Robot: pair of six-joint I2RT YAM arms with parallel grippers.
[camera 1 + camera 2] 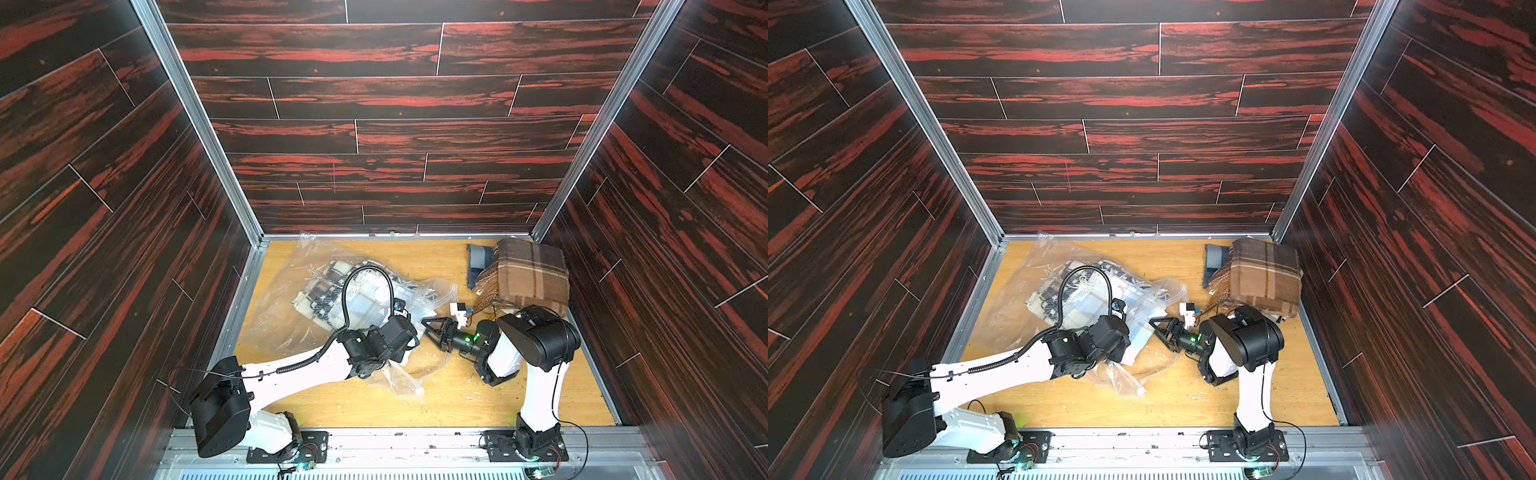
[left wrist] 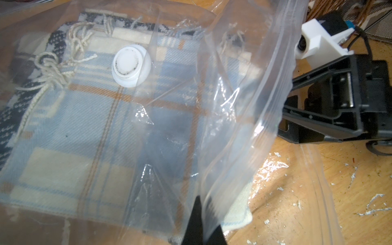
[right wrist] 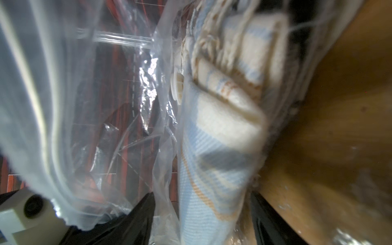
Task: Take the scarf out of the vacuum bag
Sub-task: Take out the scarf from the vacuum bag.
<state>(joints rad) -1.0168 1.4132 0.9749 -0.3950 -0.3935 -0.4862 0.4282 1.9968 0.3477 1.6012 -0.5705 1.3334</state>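
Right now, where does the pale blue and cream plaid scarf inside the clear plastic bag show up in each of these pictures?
Top view: the pale blue and cream plaid scarf lies mid-table inside the clear plastic vacuum bag.
Top view: the scarf is in the same mid-table spot.
Left wrist: it fills most of the frame, under plastic.
Right wrist: a blurred fold, close up.
Landmark: the round white valve disc over the scarf, clear only in the left wrist view.

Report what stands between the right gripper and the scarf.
Nothing clearly does: the left gripper holds the vacuum bag's top sheet up, and the right gripper's open jaws flank the scarf end. Thin film over it cannot be ruled out.
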